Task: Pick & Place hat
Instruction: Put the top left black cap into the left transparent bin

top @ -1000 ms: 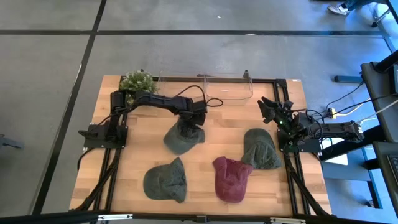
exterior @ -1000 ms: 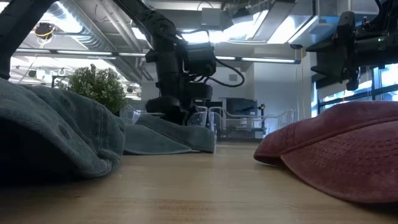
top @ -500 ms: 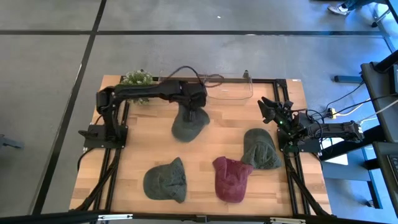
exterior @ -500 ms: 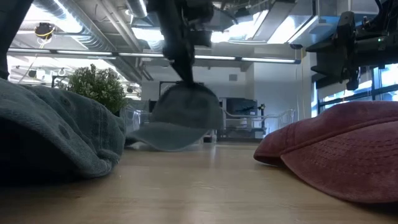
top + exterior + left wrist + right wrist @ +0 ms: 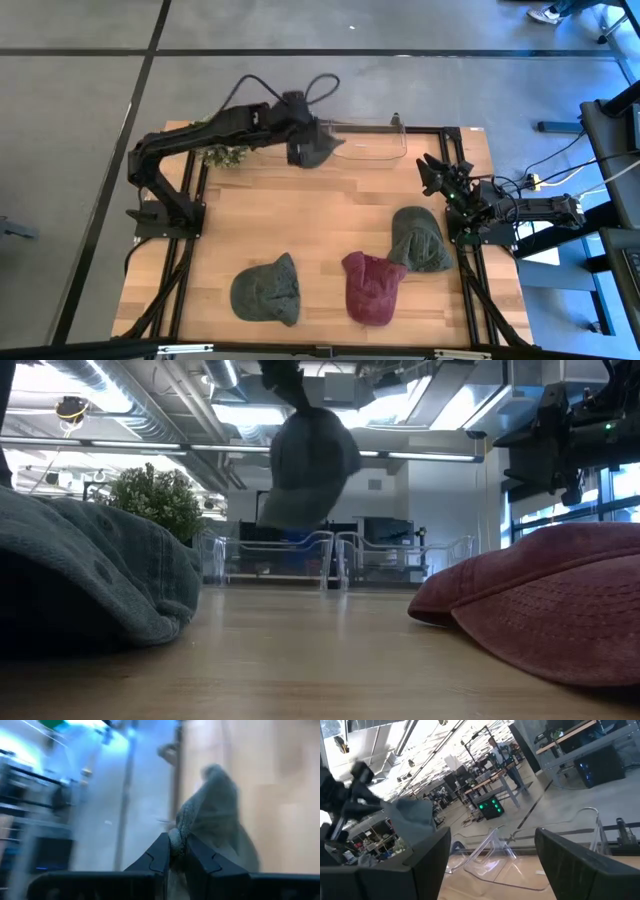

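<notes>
Hat in hand: grey-green cap [image 5: 316,150] hangs in the air, pinched by the left claw [image 5: 176,851] at a fold of cloth, right at the near edge of the clear tray [image 5: 375,150].
Left claw: fingers closed tight on the fabric, the cap drooping limp below them.
Right claw: [image 5: 436,172] parked beside the tray's right end, fingers spread wide, holding nothing.
Progress: I'd say the pick is done for this cap and the carry is nearly over; the drop into the tray looks not yet made, and the tray seems empty.
Left to do: three more caps lie on the worktop [image 5: 330,225], all in front of the tray: a green one [image 5: 266,291] farthest from it, a dark red one [image 5: 373,287] next to that, another grey-green one [image 5: 418,238] nearer the right arm.
Cloth: soft washed cotton, faded, with stitched seams showing on the red cap; those on the worktop still hold a rounded dome.
Tray: thin transparent plastic, low walls, rounded corners.
Worktop: pale wooden planks inside a black frame.
Plant: small leafy bush [image 5: 220,150] just left of the tray.
</notes>
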You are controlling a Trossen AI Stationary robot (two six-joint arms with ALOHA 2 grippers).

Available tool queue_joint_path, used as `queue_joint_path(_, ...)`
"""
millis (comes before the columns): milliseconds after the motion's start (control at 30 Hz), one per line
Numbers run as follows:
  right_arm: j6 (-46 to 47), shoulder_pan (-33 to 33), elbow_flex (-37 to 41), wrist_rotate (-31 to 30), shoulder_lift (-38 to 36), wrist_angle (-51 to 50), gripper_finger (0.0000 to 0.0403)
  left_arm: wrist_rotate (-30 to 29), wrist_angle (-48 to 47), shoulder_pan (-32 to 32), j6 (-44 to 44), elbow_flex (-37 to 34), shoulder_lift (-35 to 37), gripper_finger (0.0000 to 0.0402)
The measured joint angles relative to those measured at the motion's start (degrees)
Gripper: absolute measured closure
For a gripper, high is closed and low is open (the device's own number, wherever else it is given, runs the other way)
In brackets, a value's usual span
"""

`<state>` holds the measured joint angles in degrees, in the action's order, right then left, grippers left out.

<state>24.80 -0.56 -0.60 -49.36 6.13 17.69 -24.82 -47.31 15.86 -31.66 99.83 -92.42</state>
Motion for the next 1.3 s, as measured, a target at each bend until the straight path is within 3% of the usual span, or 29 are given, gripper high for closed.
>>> queue_joint_path(167, 0.1, 0.0, 0.0, -0.1, 0.0, 0.0, 0.0114, -7.7, 5.3, 2.4, -3.5, 0.7, 1.4, 0.0371)
queue_joint_path(367, 0.2, 0.0, 0.0, -0.1, 0.0, 0.0, 0.0114, -6.3, 7.1, 6.3, -19.4, 0.6, 1.4, 0.0371)
queue_joint_path(500, 0.2, 0.0, 0.0, -0.1, 0.0, 0.0, 0.0114, 2.5, 8.4, 9.2, -26.0, 0.6, 1.4, 0.0372)
queue_joint_path(667, 0.2, 0.0, 0.0, -0.1, 0.0, -0.1, 0.0114, 21.5, 9.5, 13.0, -34.2, 0.6, 0.9, 0.0371)
queue_joint_path(767, 0.3, 0.0, 0.0, -0.1, 0.0, -0.2, 0.0114, 28.7, 9.5, 14.7, -43.9, 0.2, 0.0, 0.0371)
queue_joint_path(900, 0.5, 0.0, 0.0, -0.1, 0.0, -0.2, 0.0114, 30.3, 9.4, 15.9, -53.4, -0.2, -1.9, 0.0371)
queue_joint_path(1300, 0.6, 0.0, 0.0, -0.1, 0.0, -0.2, 0.0114, 32.9, 9.2, 19.8, -64.6, -0.3, -6.8, 0.0371)
